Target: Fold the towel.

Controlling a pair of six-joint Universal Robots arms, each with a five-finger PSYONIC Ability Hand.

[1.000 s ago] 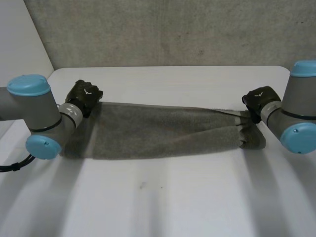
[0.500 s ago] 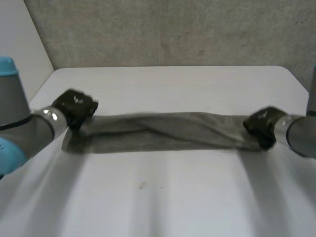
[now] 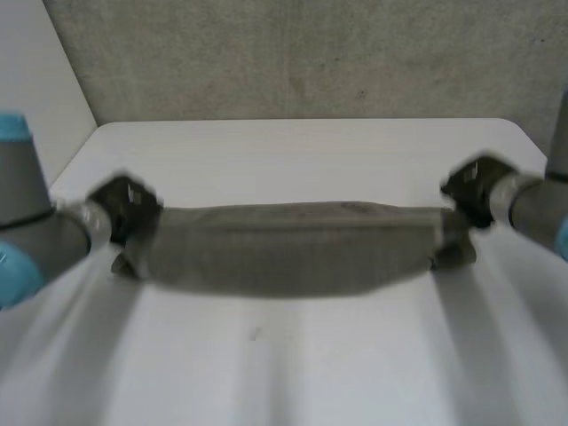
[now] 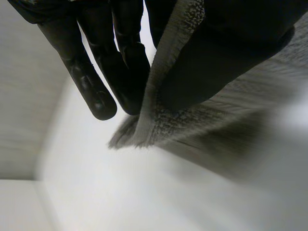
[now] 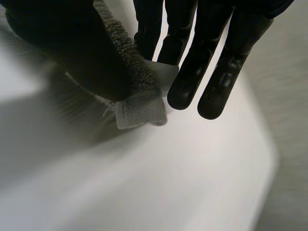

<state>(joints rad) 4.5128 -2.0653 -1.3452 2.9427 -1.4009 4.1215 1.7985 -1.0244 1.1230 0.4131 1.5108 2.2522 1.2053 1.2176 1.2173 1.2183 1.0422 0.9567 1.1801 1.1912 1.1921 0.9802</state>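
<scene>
Left arm [image 3: 40, 235], right arm [image 3: 537, 209]: grey tubes, light-blue caps [image 3: 13, 275]. Left hand [image 3: 124, 202], right hand [image 3: 475, 182]: black, smooth fingers [image 4: 94, 91].

White table [image 3: 293, 373], rounded far corners. Grey towel [image 3: 293, 248] spans its middle, side to side. Contact w/ tabletop unclear.

— Where is the left hand [image 3: 124, 206]?
— At the end of the left arm [image 3: 40, 240], which reaches inward from the side. Its thumb and straight fingers [image 4: 98, 91] pinch one end of the towel [image 3: 293, 248].
— And the right hand [image 3: 475, 186]?
— It mirrors it on the right arm [image 3: 537, 209], thumb against fingers [image 5: 211, 72], clamping the other end. The two hands are well apart.
</scene>
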